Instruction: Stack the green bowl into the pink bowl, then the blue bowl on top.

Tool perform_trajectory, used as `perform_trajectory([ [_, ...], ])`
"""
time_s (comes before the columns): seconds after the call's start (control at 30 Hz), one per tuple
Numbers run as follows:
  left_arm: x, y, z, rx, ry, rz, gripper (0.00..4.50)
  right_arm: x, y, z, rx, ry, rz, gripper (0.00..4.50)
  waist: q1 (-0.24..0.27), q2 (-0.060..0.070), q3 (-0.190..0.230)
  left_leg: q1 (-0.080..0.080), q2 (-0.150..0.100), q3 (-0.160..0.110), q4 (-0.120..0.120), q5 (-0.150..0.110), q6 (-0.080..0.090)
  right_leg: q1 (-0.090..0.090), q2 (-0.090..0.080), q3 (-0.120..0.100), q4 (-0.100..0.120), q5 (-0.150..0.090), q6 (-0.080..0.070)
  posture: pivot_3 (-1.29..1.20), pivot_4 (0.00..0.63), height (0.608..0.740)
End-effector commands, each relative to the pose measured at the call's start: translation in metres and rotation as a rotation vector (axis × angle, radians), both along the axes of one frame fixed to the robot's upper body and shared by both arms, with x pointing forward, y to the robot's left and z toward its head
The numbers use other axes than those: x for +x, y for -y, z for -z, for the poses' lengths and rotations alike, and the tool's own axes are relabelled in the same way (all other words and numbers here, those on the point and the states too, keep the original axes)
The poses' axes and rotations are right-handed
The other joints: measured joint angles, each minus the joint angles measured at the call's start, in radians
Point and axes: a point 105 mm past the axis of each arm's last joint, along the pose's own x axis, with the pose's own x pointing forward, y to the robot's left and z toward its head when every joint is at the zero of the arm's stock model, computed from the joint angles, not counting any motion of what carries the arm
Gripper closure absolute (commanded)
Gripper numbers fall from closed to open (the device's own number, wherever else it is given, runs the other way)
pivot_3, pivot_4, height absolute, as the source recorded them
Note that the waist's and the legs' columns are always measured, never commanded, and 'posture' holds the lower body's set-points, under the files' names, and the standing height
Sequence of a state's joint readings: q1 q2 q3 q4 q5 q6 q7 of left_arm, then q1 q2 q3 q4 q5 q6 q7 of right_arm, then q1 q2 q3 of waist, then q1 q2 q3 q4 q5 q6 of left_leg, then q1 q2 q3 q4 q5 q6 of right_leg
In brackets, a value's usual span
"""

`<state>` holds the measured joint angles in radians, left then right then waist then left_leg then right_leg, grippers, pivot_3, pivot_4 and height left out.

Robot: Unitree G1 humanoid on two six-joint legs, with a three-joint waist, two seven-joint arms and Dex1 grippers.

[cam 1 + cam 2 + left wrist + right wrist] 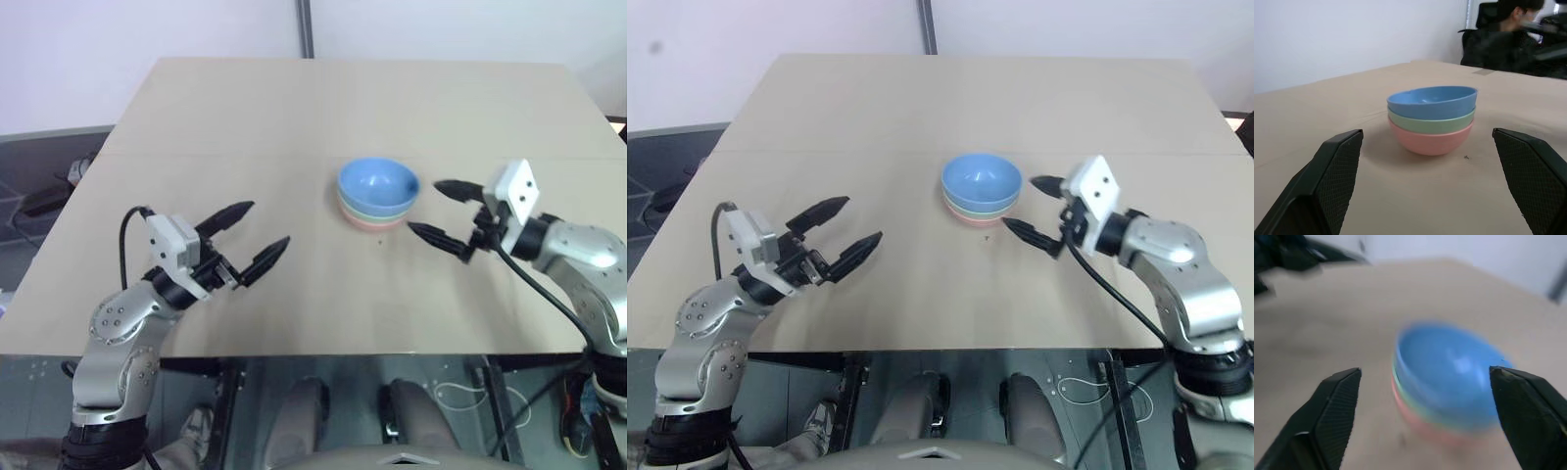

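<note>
Blue bowl [378, 185] nests in green bowl [1431, 123], inside pink bowl [1430, 141], mid-surface [294, 108]; right pincer [438, 210] apart, seemingly just beside, not touching; left pincer [252, 239] apart, well clear.

My right gripper [1425, 416]: two black fingers [1327, 421] stand wide apart, nothing between them held. Past fingers, on beige table [1317, 342], stack of three bowls. Blue bowl [1449, 367] on top, hollow facing me, empty. Under it only thin rim of green bowl [1405, 394] visible. Pink bowl [1425, 428] at bottom, resting on table. Stack is blurred. Fingers do not touch stack. Dark blurred shape [1293, 254] at far edge; cannot tell what.
</note>
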<state>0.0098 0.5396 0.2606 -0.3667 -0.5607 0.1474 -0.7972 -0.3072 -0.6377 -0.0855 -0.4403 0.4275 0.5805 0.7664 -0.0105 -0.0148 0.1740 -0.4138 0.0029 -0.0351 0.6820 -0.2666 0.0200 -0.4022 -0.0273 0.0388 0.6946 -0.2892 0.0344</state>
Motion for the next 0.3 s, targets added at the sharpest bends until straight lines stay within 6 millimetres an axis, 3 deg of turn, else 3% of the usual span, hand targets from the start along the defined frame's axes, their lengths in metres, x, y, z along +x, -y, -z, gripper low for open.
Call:
perform_trajectory([
  [0.03,0.004,-0.016,-0.006,0.071,0.036,-0.089,0.00,-0.008,0.041,-0.013,-0.026,0.100,0.126,0.01,-0.002,0.000,0.000,0.000,0.000,0.000,0.000,0.000,0.000,0.000,0.000,0.000,0.000,0.000,0.000,0.00,0.150,0.740],
  [0.17,0.000,-0.023,-0.002,0.089,-0.026,-0.088,0.00,-0.024,0.081,0.000,-0.073,0.046,0.206,0.01,-0.002,0.000,0.000,0.001,0.000,0.002,0.000,0.000,0.000,0.000,0.000,0.001,0.000,0.000,0.000,0.00,0.150,0.740],
  [0.3,-0.007,-0.024,0.003,0.105,-0.093,-0.051,0.00,-0.031,0.094,0.001,-0.059,0.020,0.235,0.01,-0.005,0.000,0.000,0.002,0.000,0.002,0.000,0.000,0.000,0.001,0.000,0.002,0.000,0.000,0.000,0.00,0.150,0.740],
])
